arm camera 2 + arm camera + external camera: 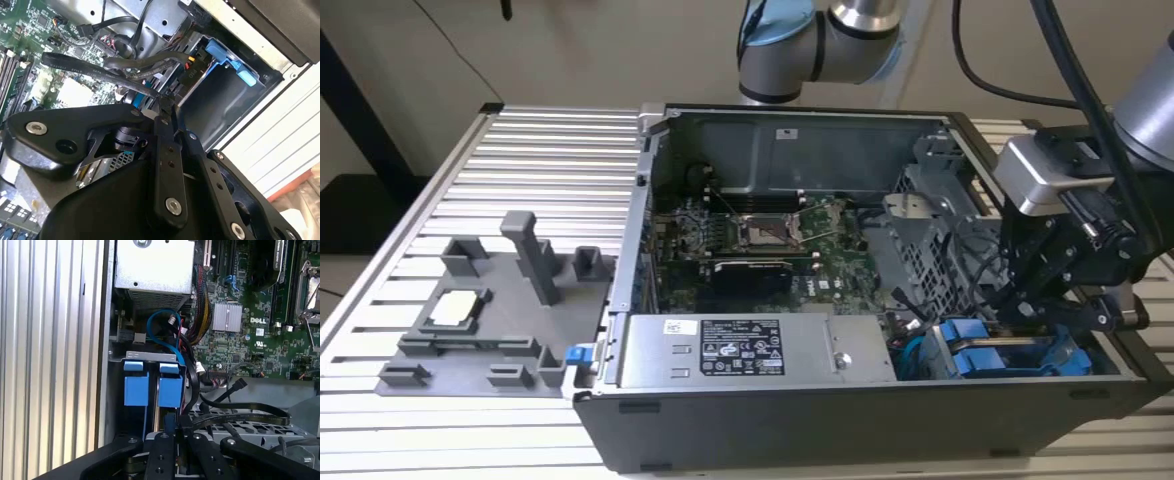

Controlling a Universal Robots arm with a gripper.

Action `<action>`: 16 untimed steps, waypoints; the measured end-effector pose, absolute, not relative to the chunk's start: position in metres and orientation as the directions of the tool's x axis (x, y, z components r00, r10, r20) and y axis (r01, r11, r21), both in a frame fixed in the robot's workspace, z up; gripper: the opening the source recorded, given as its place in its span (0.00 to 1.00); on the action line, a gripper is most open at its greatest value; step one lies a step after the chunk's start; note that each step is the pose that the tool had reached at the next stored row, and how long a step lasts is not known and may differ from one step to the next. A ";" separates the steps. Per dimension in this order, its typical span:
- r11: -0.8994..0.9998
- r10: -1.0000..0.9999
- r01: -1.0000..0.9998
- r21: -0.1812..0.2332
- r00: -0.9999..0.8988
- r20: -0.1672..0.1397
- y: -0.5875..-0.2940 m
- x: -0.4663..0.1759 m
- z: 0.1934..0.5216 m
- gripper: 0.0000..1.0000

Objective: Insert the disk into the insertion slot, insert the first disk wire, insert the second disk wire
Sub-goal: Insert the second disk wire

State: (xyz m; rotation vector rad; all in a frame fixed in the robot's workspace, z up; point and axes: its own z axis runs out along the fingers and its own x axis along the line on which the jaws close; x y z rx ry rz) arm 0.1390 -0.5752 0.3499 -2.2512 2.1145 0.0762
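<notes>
We see an open computer case (854, 420) lying on a slatted metal table (520, 160), its inside facing up. In the exterior view the gripper (1034, 318) reaches down into the case's near corner on that view's right, just above two blue-framed drives sitting side by side in the drive cage (927, 250).

In the first wrist view the two blue frames stand next to each other in the cage's bays. We take the one closest to the fingers for the disk (170, 386), already seated in the slot (150, 357); the other drive (136, 384) is just beside it, toward the case wall. The gripper (172, 427) sits right at the disk's end, its black fingers (164, 450) drawn close together around a dark cable (240, 412) that curves away over the cage toward the motherboard (250, 335). A blue cable (162, 330) loops just beyond the drives, beside the power supply (155, 270).

In the second wrist view the fingers (167, 150) pinch that dark cable (135, 67) near its plug, right at the cage opening, with a blue frame tab (230, 60) showing nearby.

On the table, at the exterior view's left, a grey fixture (494, 320) holds a small silvery chip (456, 308).
</notes>
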 end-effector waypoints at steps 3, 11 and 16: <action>-0.061 -0.996 -0.998 -0.004 0.061 -0.072 -0.575 0.141 0.348 0.16; -0.054 -0.996 -0.999 -0.004 0.054 -0.071 -0.575 0.145 0.345 0.16; -0.037 -0.997 -0.999 -0.004 0.038 -0.071 -0.575 0.146 0.343 0.16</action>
